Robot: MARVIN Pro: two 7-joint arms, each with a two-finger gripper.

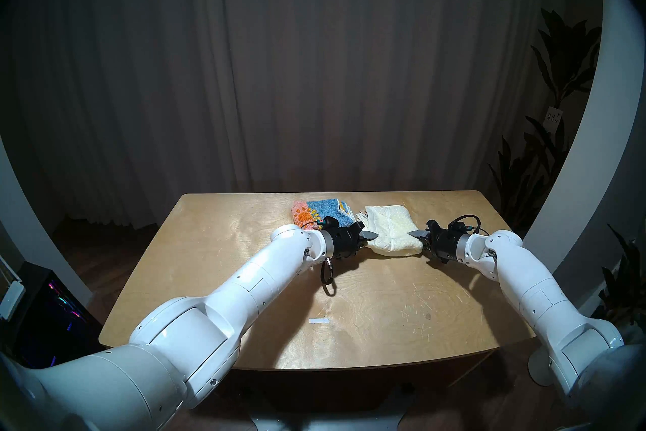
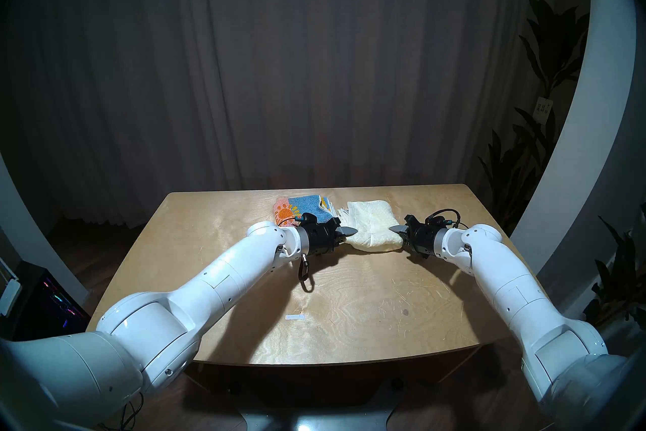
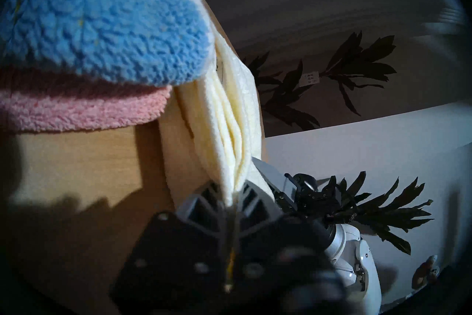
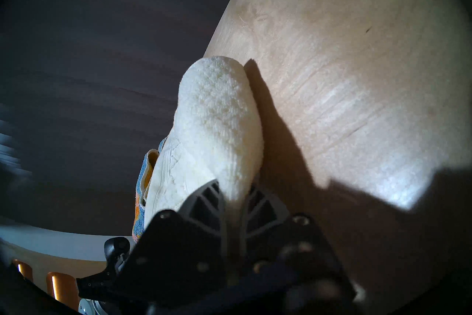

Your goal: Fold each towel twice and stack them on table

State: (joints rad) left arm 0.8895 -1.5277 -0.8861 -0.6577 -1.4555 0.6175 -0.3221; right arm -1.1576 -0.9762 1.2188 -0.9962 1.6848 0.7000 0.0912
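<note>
The cream towel (image 1: 388,231) lies folded in a thick bundle at the back middle of the table (image 1: 367,315). My left gripper (image 1: 371,239) is shut on its left edge; in the left wrist view the fingers (image 3: 204,202) pinch the layered cream edges (image 3: 229,143). My right gripper (image 1: 416,235) is shut on the bundle's right end, where the fingers (image 4: 204,202) squeeze the cream towel (image 4: 219,122). The pink and blue patterned towel (image 1: 314,211) lies folded just left of the cream one, behind my left wrist, with nothing touching it.
A white tape mark (image 1: 319,320) sits on the near middle of the tabletop. A carabiner (image 1: 328,274) hangs from my left wrist just above the wood. Dark plants (image 1: 559,140) stand off the right edge, a curtain behind, and a dark cabinet (image 1: 52,315) at the left.
</note>
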